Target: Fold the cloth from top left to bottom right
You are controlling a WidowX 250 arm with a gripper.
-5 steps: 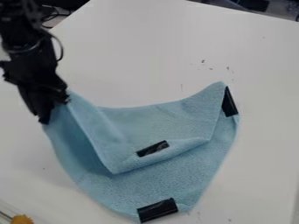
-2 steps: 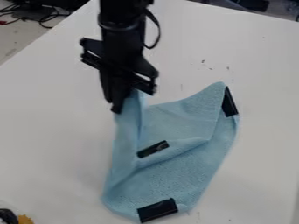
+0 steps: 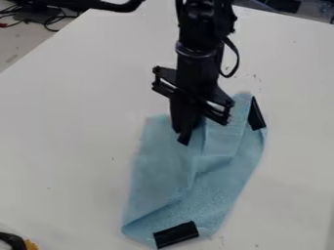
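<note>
Black cables lie in a loose tangle on the floor at the upper left, beyond the slanting edge of the white table. In the lower left corner, a black and yellow object is cut off by the edge of the view; I cannot tell what it is. The light blue cloth lies from the middle of the table down toward the lower edge of the view, its left part folded inward over the rest in a soft, creased layer. Its upper left corner is rounded, and its lower left side comes down to a narrow fold. Near the bottom tip, a strip of black tape sits at a slant on the cloth's edge. Above the cloth's upper middle, the black gripper hangs down from the top of the view, tilted slightly, its fingers narrow and pinching the cloth, which bunches beside them. To the right of the gripper, the cloth rises to a blunt upper corner, where a second strip of black tape runs steeply along the edge. Small dark specks dot the table near that corner.
</note>
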